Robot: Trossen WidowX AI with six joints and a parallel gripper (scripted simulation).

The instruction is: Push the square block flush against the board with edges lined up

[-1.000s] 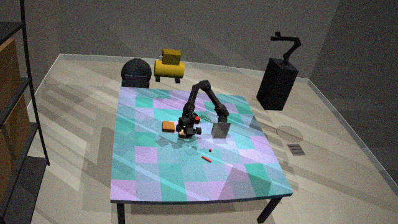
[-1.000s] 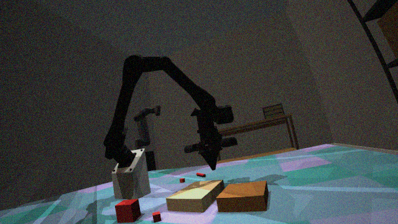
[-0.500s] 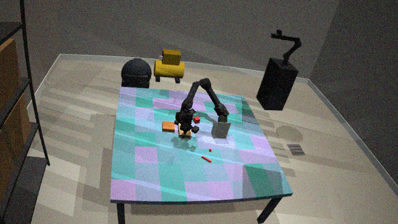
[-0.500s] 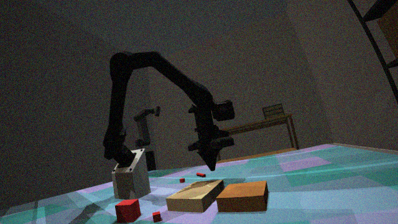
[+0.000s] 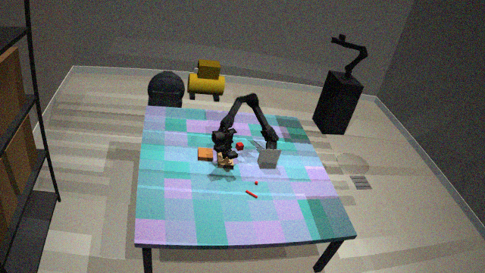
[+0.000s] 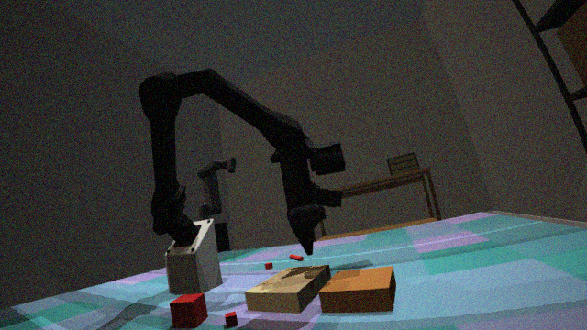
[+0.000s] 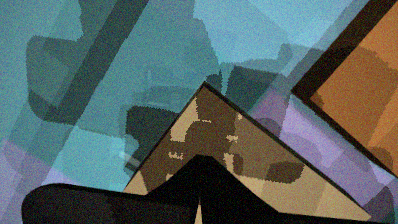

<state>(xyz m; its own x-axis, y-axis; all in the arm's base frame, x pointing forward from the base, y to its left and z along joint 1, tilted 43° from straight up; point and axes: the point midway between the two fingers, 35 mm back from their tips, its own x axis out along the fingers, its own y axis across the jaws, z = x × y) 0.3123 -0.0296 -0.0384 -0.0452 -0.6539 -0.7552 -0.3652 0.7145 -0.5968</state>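
The square orange block lies flat on the table. The tan board lies close beside it, set at an angle. In the wrist view a narrow strip of table shows between them. My gripper is shut and holds nothing. It points down and hangs just above the board's far end, apart from the block.
The arm's grey base block stands to one side. A red cube lies near the board, with a tiny red cube beside it. A red rod and a small red piece lie further off.
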